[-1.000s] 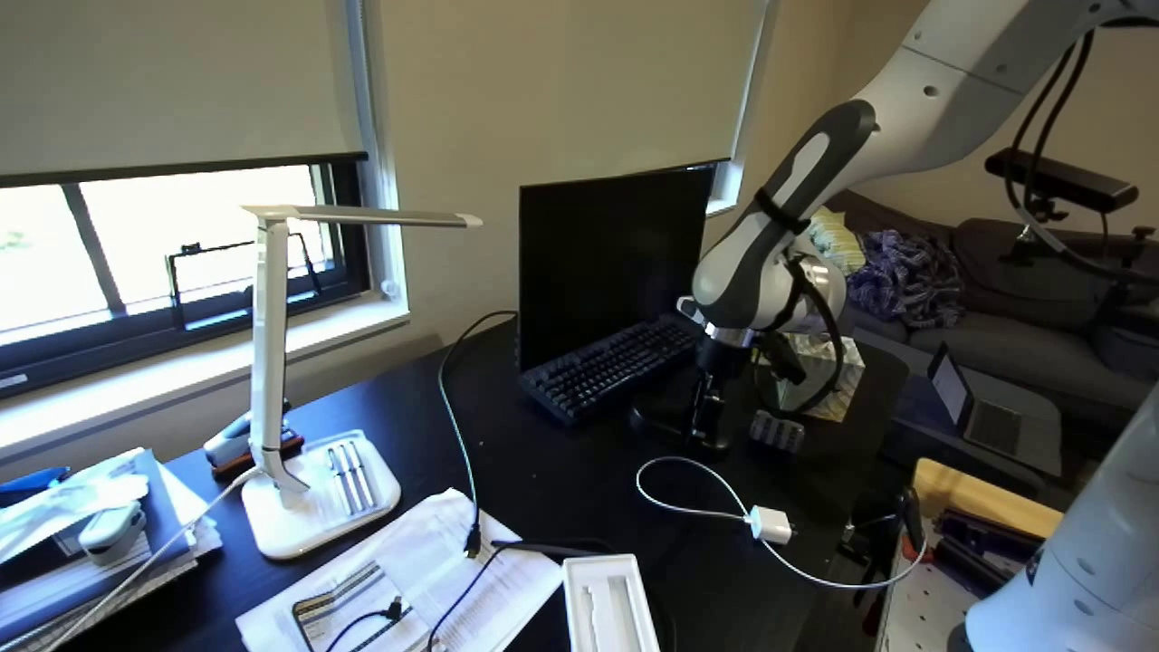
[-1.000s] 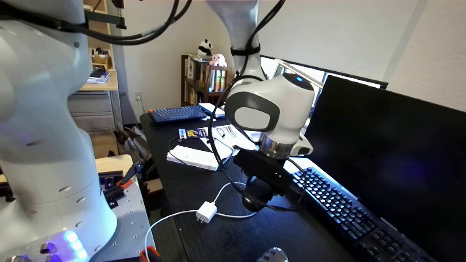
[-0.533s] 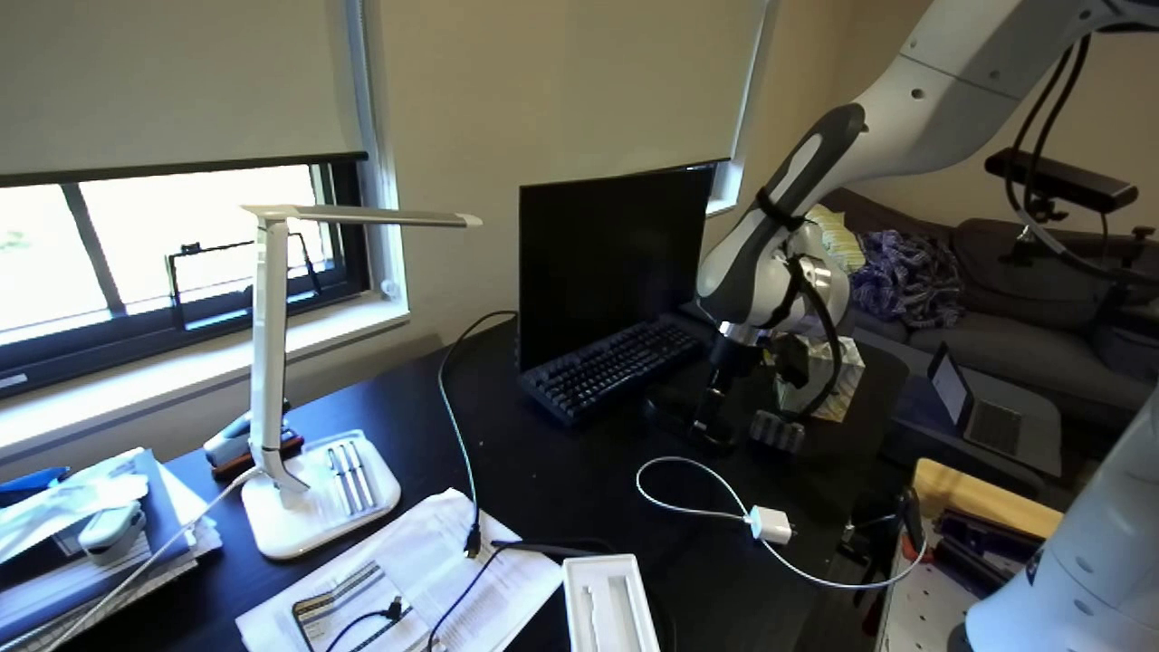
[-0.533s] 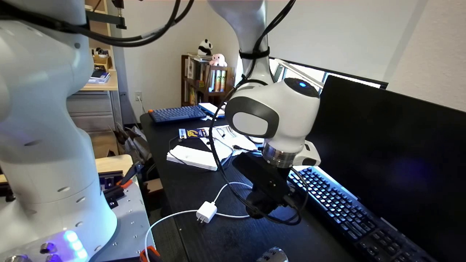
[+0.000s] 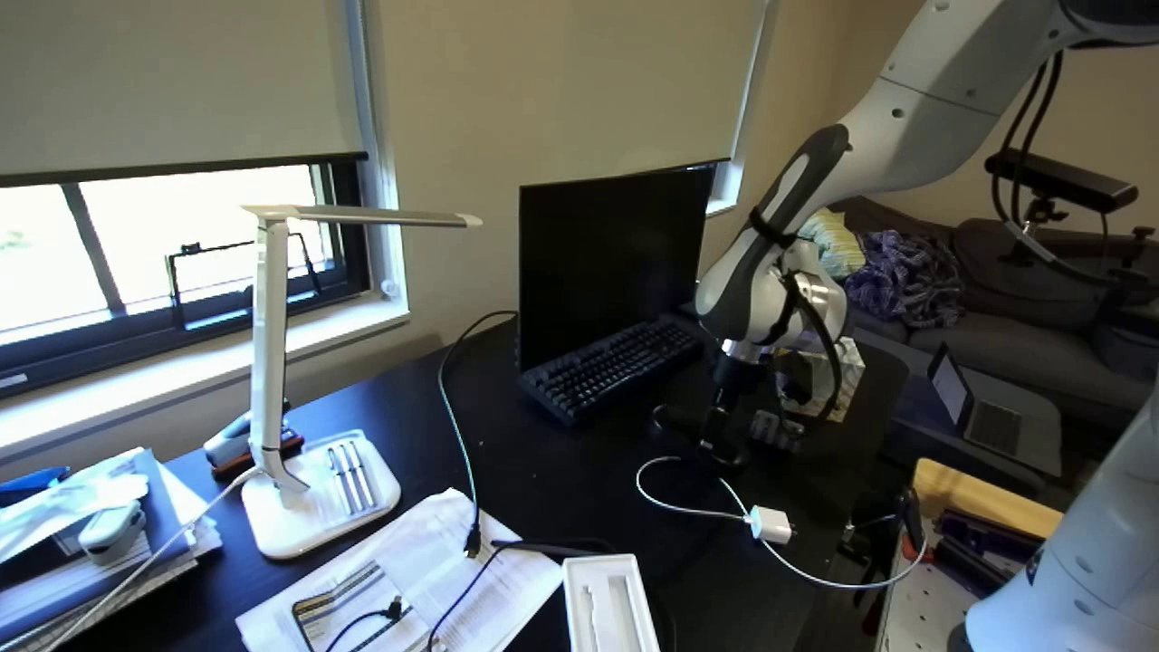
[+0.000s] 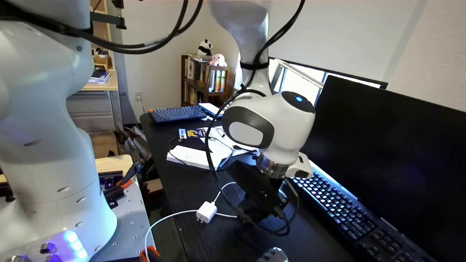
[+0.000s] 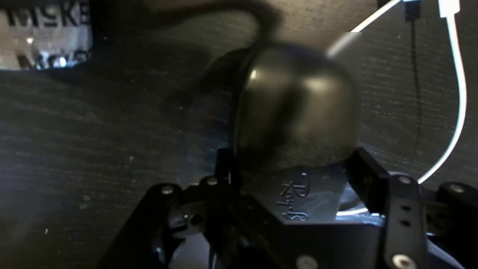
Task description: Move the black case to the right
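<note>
The black case (image 7: 298, 112) is a rounded oblong with raised Ray-B lettering on its side. It fills the space between the fingers in the wrist view. My gripper (image 7: 291, 158) is shut on it, with one finger (image 7: 223, 164) against each side. In the exterior views the case shows as a dark shape under the wrist (image 5: 668, 419) (image 6: 251, 213), close above or on the dark desk. I cannot tell whether it touches the desk. My gripper (image 5: 713, 439) stands between the keyboard and the white charger cable, and the case hides part of the cable loop.
A white charger (image 5: 770, 523) with its cable (image 5: 693, 512) lies beside the case. A silver lettered object (image 7: 44, 35) stands nearby, also seen in an exterior view (image 6: 273, 254). The keyboard (image 5: 616, 362) and monitor (image 5: 611, 263) stand behind. A white box (image 5: 611, 602) lies farther along the desk.
My arm has come lower. The black case moved with the gripper, first towards the keyboard side, then down and over part of the white cable loop. The other things have not moved.
</note>
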`<state>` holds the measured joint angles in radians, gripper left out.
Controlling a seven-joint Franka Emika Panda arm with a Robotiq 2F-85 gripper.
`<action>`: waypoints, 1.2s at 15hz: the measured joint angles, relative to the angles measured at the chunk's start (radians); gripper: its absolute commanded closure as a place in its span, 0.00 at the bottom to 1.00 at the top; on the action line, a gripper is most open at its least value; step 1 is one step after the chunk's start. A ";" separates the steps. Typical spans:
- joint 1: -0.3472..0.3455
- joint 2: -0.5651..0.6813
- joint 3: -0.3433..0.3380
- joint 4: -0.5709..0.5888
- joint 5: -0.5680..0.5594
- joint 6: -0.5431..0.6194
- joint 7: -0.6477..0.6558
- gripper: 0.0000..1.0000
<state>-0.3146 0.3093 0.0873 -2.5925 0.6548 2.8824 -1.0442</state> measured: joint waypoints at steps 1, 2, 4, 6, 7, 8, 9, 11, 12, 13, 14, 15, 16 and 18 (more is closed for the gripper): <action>-0.006 0.013 0.006 0.002 0.027 0.002 -0.003 0.47; -0.017 0.021 0.015 0.004 0.058 0.002 -0.006 0.47; -0.044 0.025 0.034 0.006 0.102 0.001 -0.020 0.05; -0.068 0.025 0.050 0.008 0.144 0.001 -0.034 0.00; -0.080 0.025 0.060 0.010 0.167 0.001 -0.044 0.00; -0.094 0.025 0.072 0.013 0.199 0.001 -0.062 0.00; -0.110 0.023 0.088 0.017 0.239 0.003 -0.086 0.00; -0.142 0.012 0.128 0.023 0.334 0.014 -0.155 0.00; -0.155 0.001 0.149 0.022 0.386 0.026 -0.198 0.00; -0.166 -0.014 0.173 0.021 0.442 0.039 -0.251 0.00; -0.173 -0.033 0.196 0.018 0.502 0.052 -0.309 0.00; -0.180 -0.059 0.223 0.012 0.572 0.064 -0.378 0.00; -0.183 -0.089 0.246 0.003 0.646 0.069 -0.449 0.00; -0.181 -0.163 0.279 -0.036 0.731 0.066 -0.565 0.00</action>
<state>-0.4954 0.1463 0.3660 -2.6287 1.3858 2.9482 -1.6096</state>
